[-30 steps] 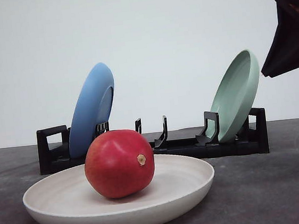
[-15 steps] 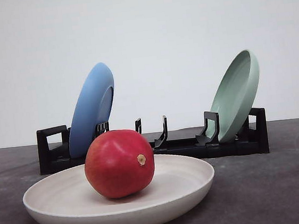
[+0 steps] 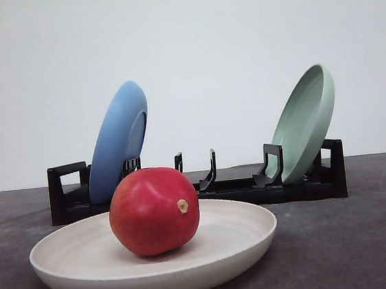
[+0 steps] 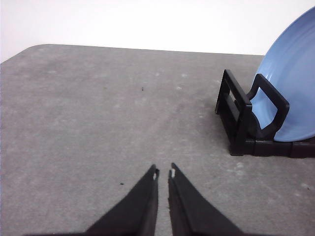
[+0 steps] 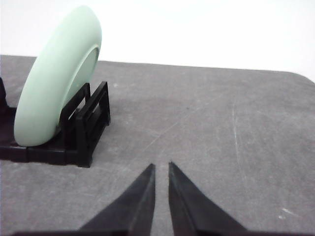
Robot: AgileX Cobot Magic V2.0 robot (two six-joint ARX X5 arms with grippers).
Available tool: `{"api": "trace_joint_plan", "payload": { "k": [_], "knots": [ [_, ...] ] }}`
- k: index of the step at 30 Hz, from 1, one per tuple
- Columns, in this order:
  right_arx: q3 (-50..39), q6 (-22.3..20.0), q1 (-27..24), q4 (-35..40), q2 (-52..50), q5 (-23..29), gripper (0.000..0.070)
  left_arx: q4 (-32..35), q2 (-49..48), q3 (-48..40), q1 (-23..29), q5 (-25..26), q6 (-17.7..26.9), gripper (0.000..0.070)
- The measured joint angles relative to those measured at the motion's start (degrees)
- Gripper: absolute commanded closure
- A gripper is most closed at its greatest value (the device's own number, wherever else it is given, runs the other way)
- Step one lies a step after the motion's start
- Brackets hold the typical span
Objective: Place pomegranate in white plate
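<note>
Resting on its side, roughly centred in the white plate [image 3: 67,258], the pomegranate [image 3: 154,210] looks placed, so finish cleanly: keep left end effector [image 4: 163,173] and right end effector [image 5: 161,166], both nearly closed and empty, above the worktop [image 4: 88,123].

The pomegranate [image 3: 154,210] rests inside the white plate [image 3: 245,246].

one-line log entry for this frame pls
pomegranate: resting in white plate | left gripper: shut, empty, over bare table | right gripper: shut, empty | blue plate, green plate: in rack | task: looks done
</note>
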Motion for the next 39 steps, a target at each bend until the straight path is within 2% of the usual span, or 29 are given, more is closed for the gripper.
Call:
{"api": "trace_joint_plan", "payload": {
  "k": [39],
  "knots": [
    [-0.1,0.0,0.0,0.4,0.1,-0.1,0.0655,0.0,0.0,0.0,0.0,0.0,0.0,0.0683]
  ]
}}
